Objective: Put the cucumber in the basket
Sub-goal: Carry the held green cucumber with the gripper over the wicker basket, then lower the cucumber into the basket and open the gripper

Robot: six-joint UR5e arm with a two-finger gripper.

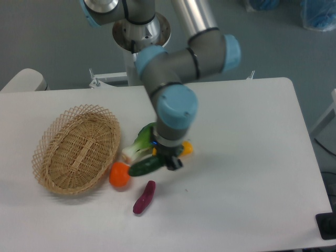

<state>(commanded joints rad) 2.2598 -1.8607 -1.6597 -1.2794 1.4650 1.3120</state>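
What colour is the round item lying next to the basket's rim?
Orange; it lies beside the basket, seen clearly in the fixed camera view.

arm: I reach forward and down over the table | wrist: pointing straight down | gripper (169, 160): raised, fingers mostly hidden beneath my wrist, spread unclear

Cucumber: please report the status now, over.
Hand raised at cucumber, grip not clear. Cucumber above table, outside basket. Orange item and bok choy lie between it and basket.
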